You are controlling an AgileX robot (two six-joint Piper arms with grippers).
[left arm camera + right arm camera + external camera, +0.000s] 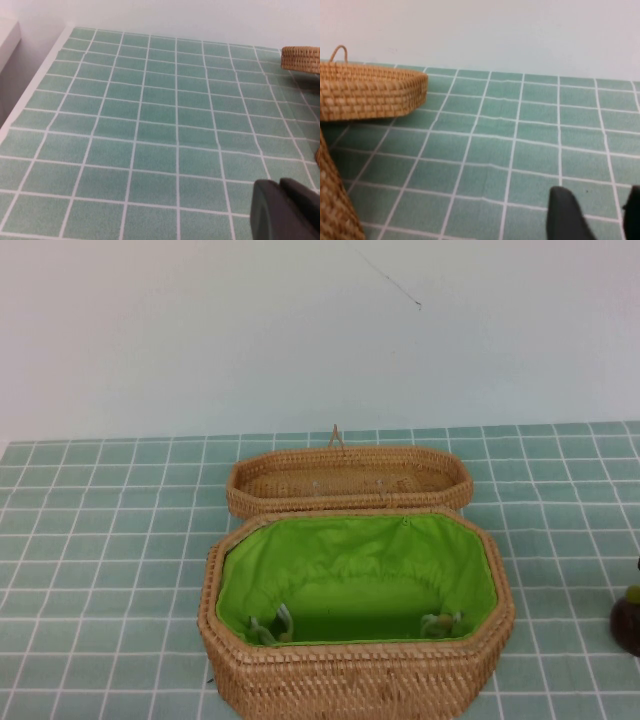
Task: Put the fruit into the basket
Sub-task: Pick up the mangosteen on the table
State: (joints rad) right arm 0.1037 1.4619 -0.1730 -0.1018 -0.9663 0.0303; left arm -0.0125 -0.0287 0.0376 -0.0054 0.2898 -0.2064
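The open woven basket (350, 675) with bright green lining stands at the front middle of the table, and its shallow lid (348, 478) lies just behind it. The fruit (627, 624), dark maroon with a bit of green on top, sits on the tiles at the far right edge of the high view, partly cut off. Neither gripper shows in the high view. My left gripper (280, 184) hovers over bare tiles left of the basket, fingers together and empty. My right gripper (596, 194) is open and empty over tiles right of the basket; the fruit is hidden in its view.
The table is covered with a green tiled cloth (110, 540) and a white wall rises behind it. The lid shows in the left wrist view (302, 59) and in the right wrist view (370, 92), with the basket wall (332, 205) close by. The table's left edge (30, 95) is visible.
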